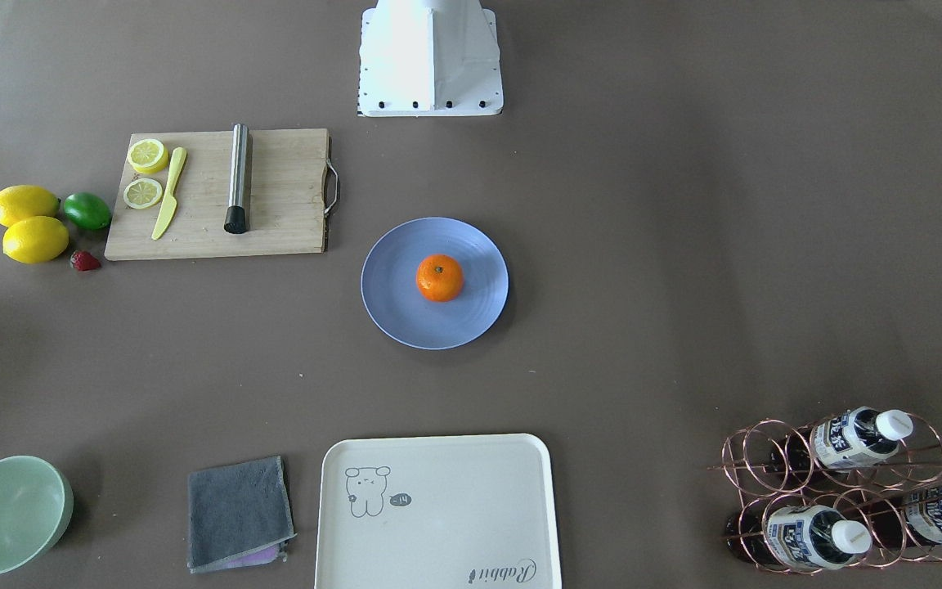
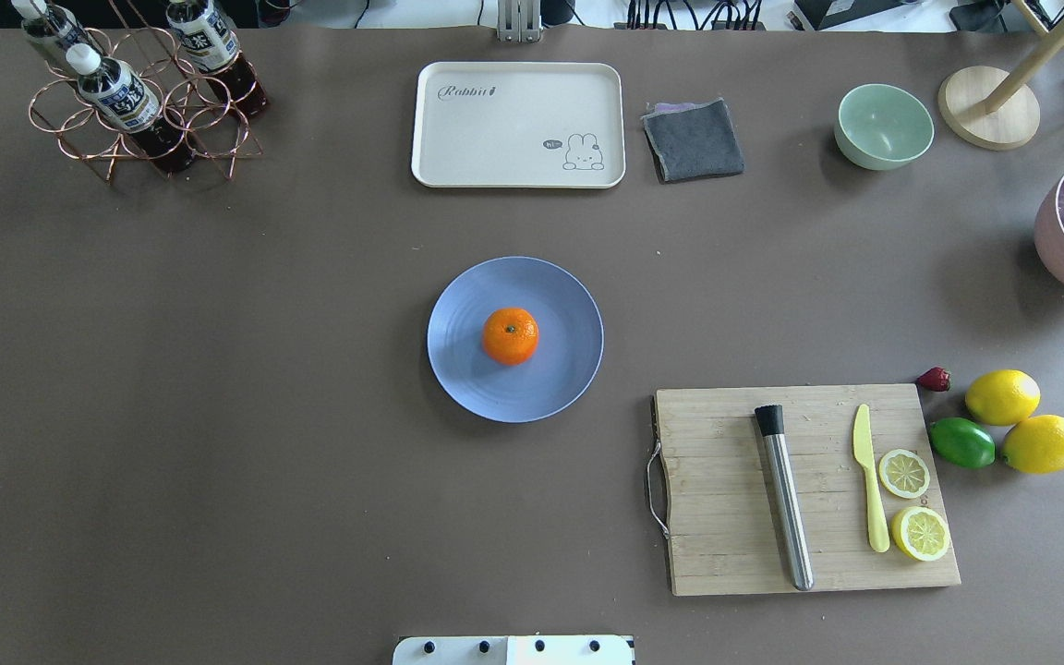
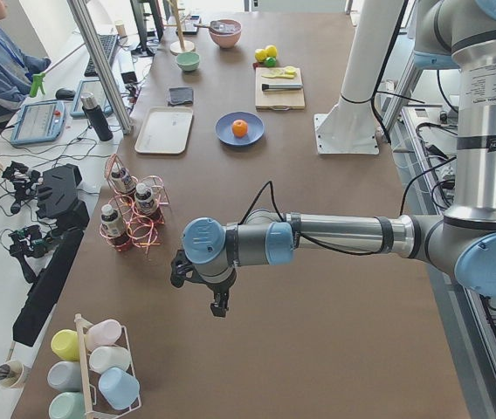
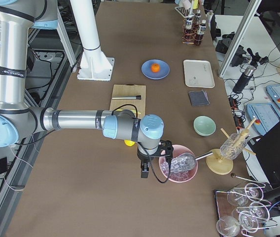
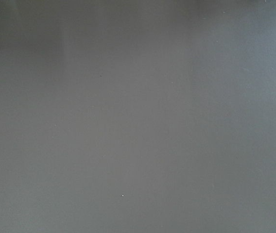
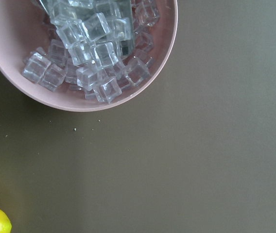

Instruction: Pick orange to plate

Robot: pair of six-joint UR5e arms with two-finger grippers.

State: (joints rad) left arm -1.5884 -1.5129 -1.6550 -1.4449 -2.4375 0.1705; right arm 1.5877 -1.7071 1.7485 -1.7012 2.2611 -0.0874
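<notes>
Resting centred on the plate (image 2: 467, 383), the orange (image 2: 510, 335) appears delivered; no move remains. Left gripper (image 3: 219, 308) and right gripper (image 4: 144, 172), far from the plate: both open and holding nothing.

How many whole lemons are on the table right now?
2. The far lemon lies next to the strawberry; the near lemon lies beside it, by the lime. Both are off the cutting board. Its two lemon slices aren't counted. None seems hidden.
</notes>
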